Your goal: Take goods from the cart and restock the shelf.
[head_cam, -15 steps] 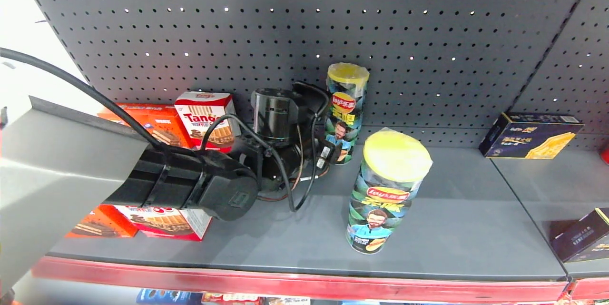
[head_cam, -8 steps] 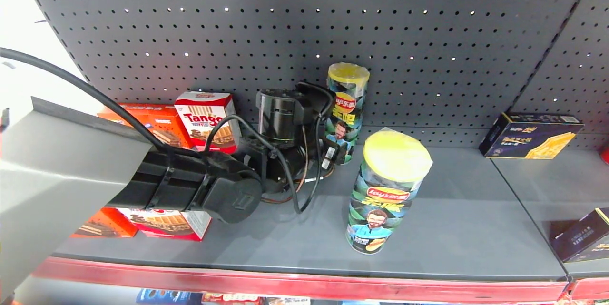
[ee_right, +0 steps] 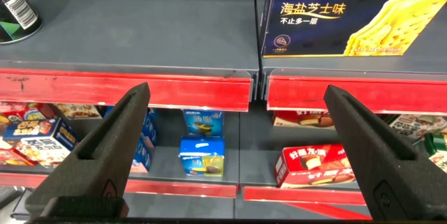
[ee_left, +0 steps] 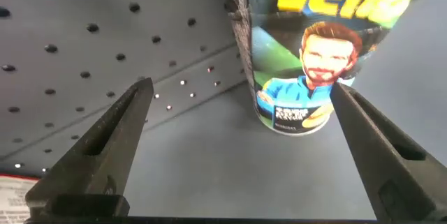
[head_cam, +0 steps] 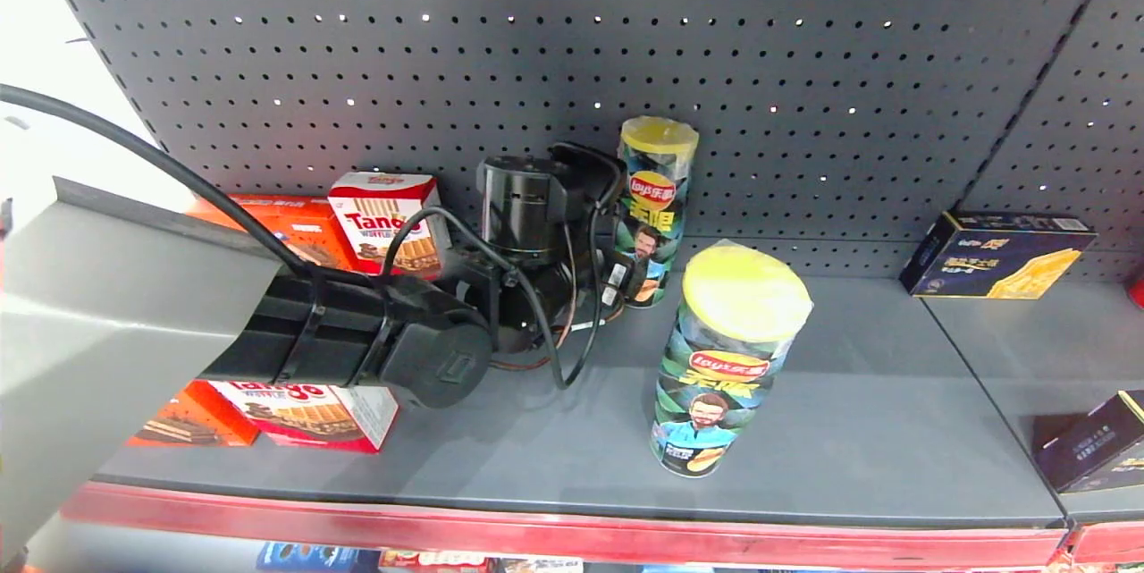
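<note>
Two tall chips cans with yellow lids stand on the grey shelf (head_cam: 849,394). The rear can (head_cam: 657,206) is against the pegboard, and the front can (head_cam: 728,358) is nearer the shelf edge. My left gripper (head_cam: 617,282) sits low beside the rear can. In the left wrist view this gripper (ee_left: 242,86) is open, and the can (ee_left: 314,63) stands upright just past its fingertips, untouched. My right gripper (ee_right: 236,91) is open with nothing in it, in front of the red shelf rail (ee_right: 126,88).
Red and white wafer boxes (head_cam: 384,220) stand left of the arm, and another box (head_cam: 304,412) lies under it. Dark blue boxes (head_cam: 996,256) sit at the right, one (ee_right: 335,15) close to the right gripper. Lower shelves hold several snack boxes (ee_right: 202,154).
The rear can has shifted slightly to the right near the pegboard. My left wrist pushed forward a little, then eased back. The front can has not moved.
</note>
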